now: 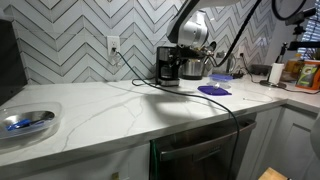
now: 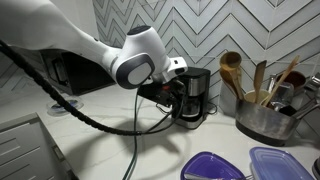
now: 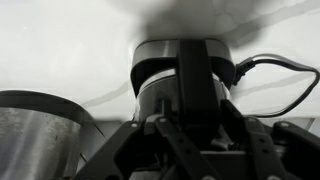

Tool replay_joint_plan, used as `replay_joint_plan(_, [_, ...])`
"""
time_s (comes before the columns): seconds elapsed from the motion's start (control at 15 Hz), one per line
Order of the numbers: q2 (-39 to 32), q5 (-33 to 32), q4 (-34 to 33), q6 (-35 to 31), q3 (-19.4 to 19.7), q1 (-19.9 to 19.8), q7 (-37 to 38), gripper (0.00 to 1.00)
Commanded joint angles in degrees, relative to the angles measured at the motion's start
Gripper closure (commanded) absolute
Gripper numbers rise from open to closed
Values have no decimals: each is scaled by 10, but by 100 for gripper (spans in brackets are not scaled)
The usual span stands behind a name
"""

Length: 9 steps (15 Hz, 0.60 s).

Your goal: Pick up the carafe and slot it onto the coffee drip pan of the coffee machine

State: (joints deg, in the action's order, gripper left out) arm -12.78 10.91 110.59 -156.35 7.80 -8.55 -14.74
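mostly shadowed, the hand [image 2: 174, 94] sits at the coffee machine's [image 2: 198, 92] nine o'clock, half open and gripping nothing.

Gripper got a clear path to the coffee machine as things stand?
Probably yes. The gripper sits right in front of the coffee machine, and the wrist view shows the machine dead ahead with nothing between. The utensil canister stands off to one side, out of the way.

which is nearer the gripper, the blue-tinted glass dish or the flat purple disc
The flat purple disc, beside the black coffee machine; the blue-tinted glass dish sits far off.
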Motion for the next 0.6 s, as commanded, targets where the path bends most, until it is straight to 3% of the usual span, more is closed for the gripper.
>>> replay_joint_plan(0.0, [-12, -10, -3, -11, -13, -14, 2, 16])
replay_joint_plan(0.13, [-7, -12, 2, -2, -14, -14, 5, 2])
replay_joint_plan(0.53, [-3, 0, 7, 8, -20, -18, -4, 0])
